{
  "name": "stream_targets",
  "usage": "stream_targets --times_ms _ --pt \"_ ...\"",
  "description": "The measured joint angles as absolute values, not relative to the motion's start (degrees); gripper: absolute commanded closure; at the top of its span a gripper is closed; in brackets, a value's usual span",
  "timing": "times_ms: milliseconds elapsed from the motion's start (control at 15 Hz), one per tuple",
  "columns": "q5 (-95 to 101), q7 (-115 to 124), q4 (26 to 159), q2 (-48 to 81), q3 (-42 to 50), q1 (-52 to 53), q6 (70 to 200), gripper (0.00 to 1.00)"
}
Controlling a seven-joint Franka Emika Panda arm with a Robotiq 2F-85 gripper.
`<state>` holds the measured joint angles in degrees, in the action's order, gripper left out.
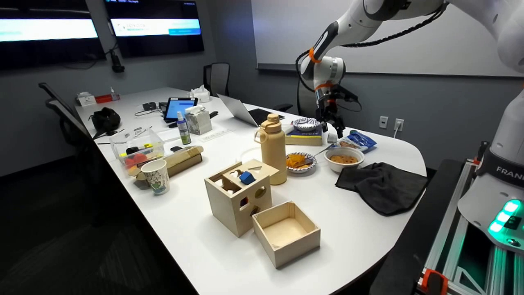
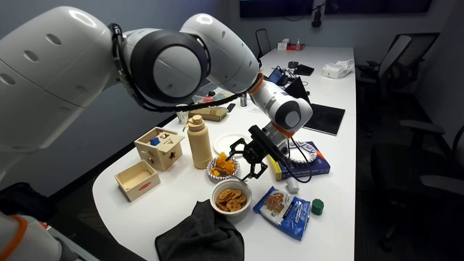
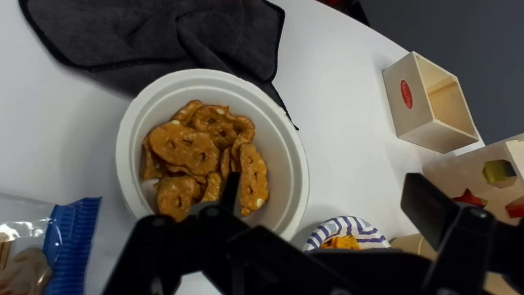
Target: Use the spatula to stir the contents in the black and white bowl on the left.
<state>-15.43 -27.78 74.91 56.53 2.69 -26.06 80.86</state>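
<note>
Currently the gripper (image 1: pixel 332 132), right of centre in an exterior view, hangs with jaws wide. Lower in frame, the spatula (image 1: pixel 328 147) slants out of the patterned bowl (image 1: pixel 301 170) of orange chips (image 1: pixel 296 160).

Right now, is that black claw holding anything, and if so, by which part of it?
Nothing is held: the gripper has its jaws spread wide apart, with no object clasped between them.
</note>
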Motion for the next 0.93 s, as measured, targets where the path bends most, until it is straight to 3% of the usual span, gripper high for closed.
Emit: stream_targets --times_ms 933 --pt "-19.5 -23.1 64.0 67.3 2.0 -29.1 76.3 0.0"
